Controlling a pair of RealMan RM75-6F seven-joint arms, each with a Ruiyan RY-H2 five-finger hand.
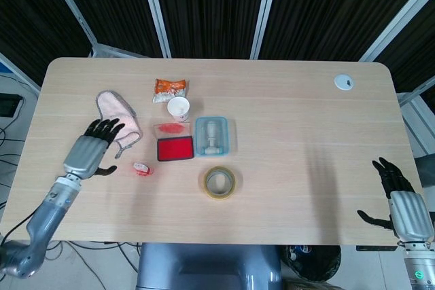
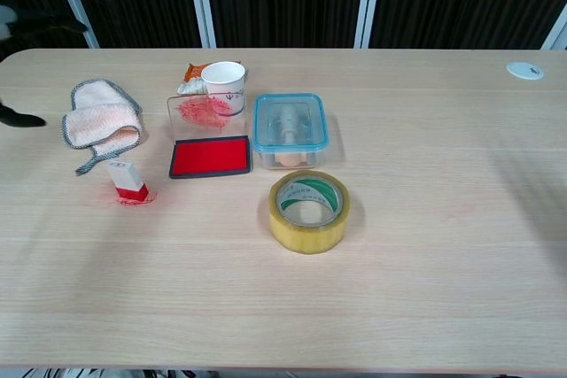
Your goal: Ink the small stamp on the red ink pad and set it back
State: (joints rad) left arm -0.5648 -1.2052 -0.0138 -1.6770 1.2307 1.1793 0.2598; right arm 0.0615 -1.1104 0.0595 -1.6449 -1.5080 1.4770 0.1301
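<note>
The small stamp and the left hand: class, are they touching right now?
Apart. The head view shows bare table between the left hand, fingers spread, and the small stamp; in the chest view the stamp stands alone.
</note>
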